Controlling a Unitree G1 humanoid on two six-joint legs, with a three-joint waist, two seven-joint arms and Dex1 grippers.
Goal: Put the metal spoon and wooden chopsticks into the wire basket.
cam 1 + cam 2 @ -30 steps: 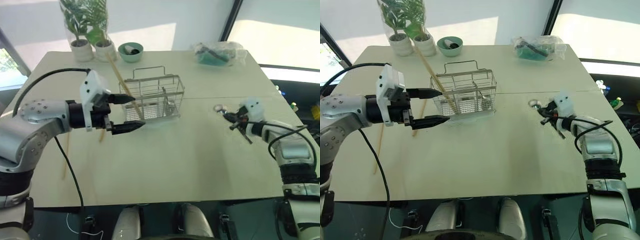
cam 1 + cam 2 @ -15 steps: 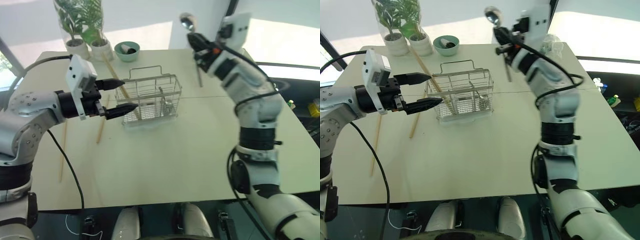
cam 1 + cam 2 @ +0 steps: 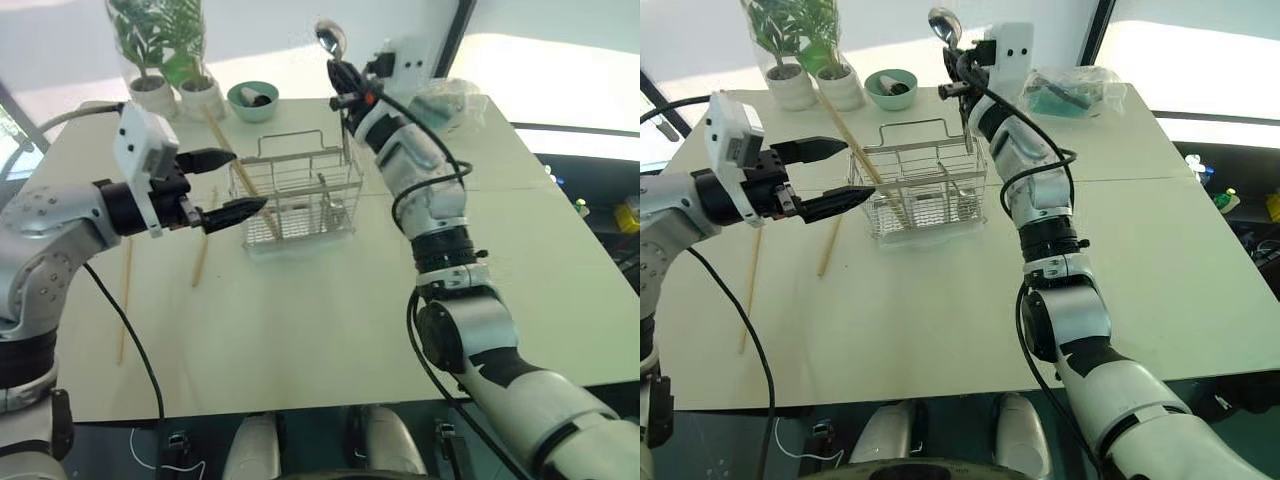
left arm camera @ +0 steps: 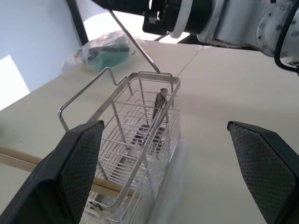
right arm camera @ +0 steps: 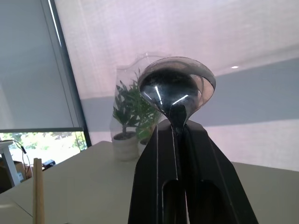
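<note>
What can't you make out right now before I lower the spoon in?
- metal spoon: in the right wrist view the right gripper hides its handle; the head views don't settle whether its tip has entered the wire basket.
- Teal bowl: the dark item inside is too small to identify.
- Plastic bag: contents blurred by the wrap.
- Dark piece in the basket, left wrist view: unclear.

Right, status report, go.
Right hand shut on the metal spoon, bowl up, above the wire basket. Left hand open beside the basket. Two chopsticks leaning in it, two on the table.
</note>
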